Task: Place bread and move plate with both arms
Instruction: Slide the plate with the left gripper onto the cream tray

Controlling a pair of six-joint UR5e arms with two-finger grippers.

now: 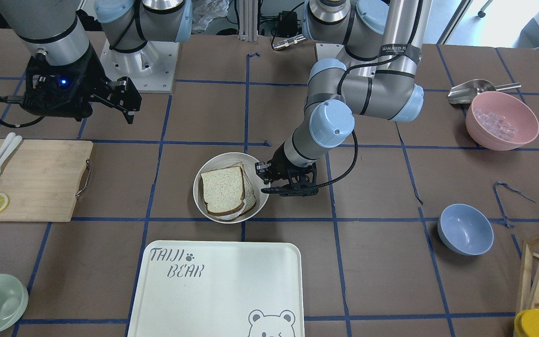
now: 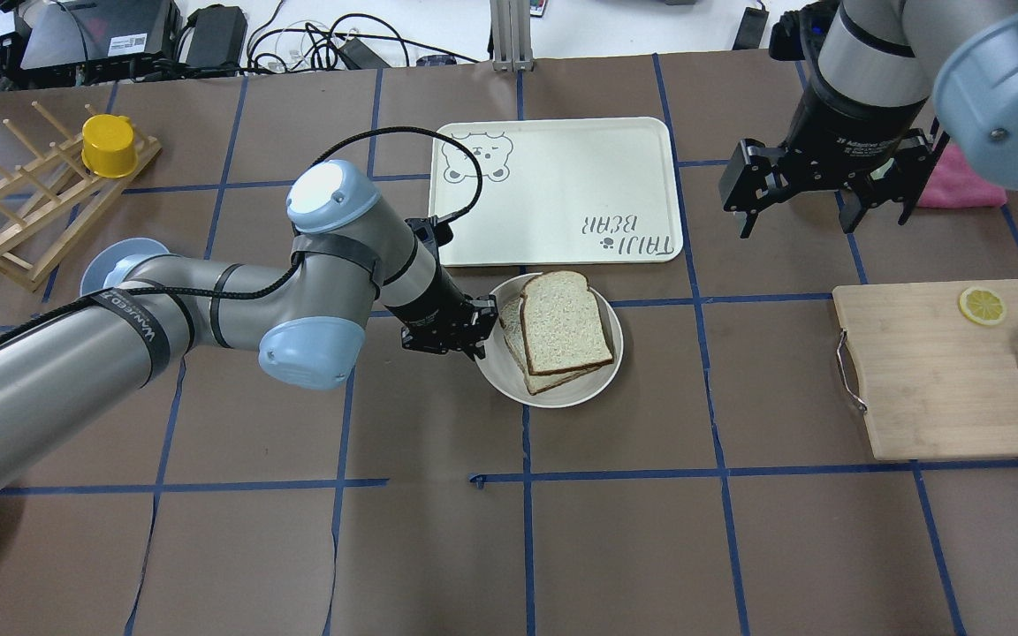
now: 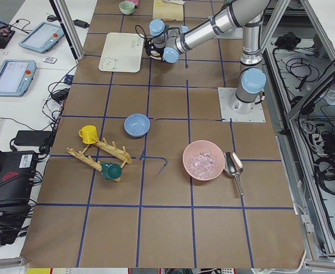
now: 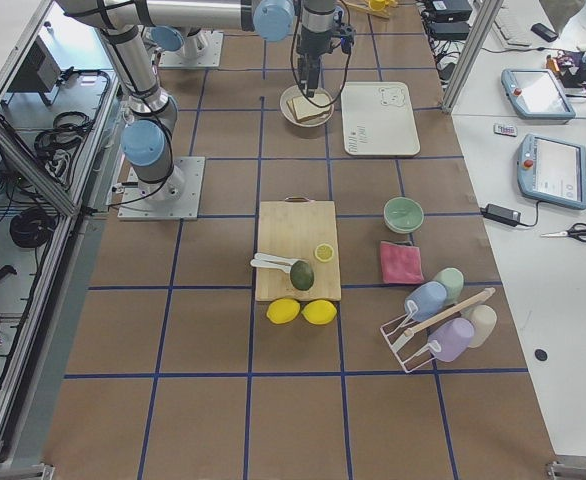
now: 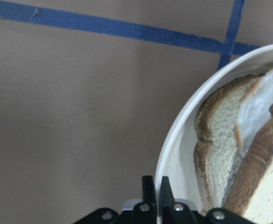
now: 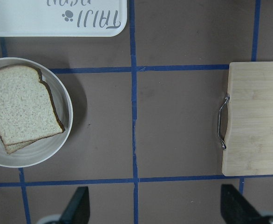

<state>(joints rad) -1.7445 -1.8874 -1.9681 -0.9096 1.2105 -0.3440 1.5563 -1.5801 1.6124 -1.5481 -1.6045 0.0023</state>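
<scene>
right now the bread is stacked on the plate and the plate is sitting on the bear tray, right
Not quite. The bread is stacked on the plate, but the plate sits on the brown table beside the bear tray, clear of its edge, not on it. The overhead exterior view shows this.

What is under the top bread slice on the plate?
A second slice, offset so its crust edges stick out from under the bread. Below both is the plate. The second slice's middle is covered.

L arm [image 3: 213, 25] stretches toward tray [image 3: 122, 52]; scoop [image 3: 234, 166] beside pink bowl [image 3: 204, 178].
</scene>
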